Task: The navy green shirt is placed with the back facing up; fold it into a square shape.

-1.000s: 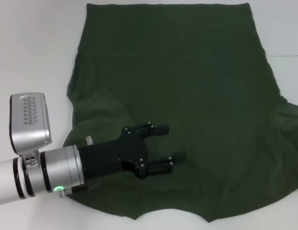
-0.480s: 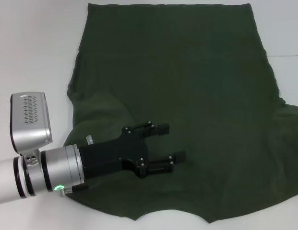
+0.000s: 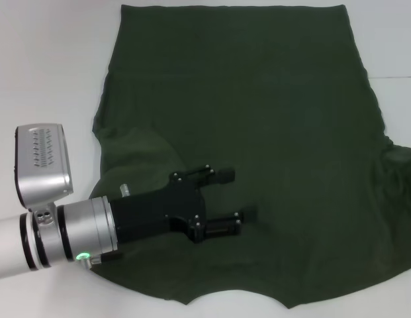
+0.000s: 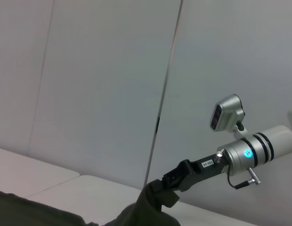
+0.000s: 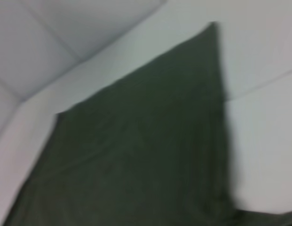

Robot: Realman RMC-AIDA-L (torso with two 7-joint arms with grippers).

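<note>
Hovering left hand [image 3: 238, 194] barely shifted over shirt [image 3: 271, 132], fingers spread, empty; right hand [image 4: 171, 186] pinching raised cloth. Left sleeve lies folded in.

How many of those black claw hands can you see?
2. The left gripper, a black two-fingered metal claw, hovers open above the dark olive-green fabric shirt. The right gripper shows only in the left wrist view, beside bunched shirt fabric.

The shirt [image 3: 258, 132] is plain dark olive green, without pattern. The table [image 3: 46, 66] is white. The left gripper [image 3: 235, 195] is black, on a silver arm [image 3: 53, 232] with a small green light.
</note>
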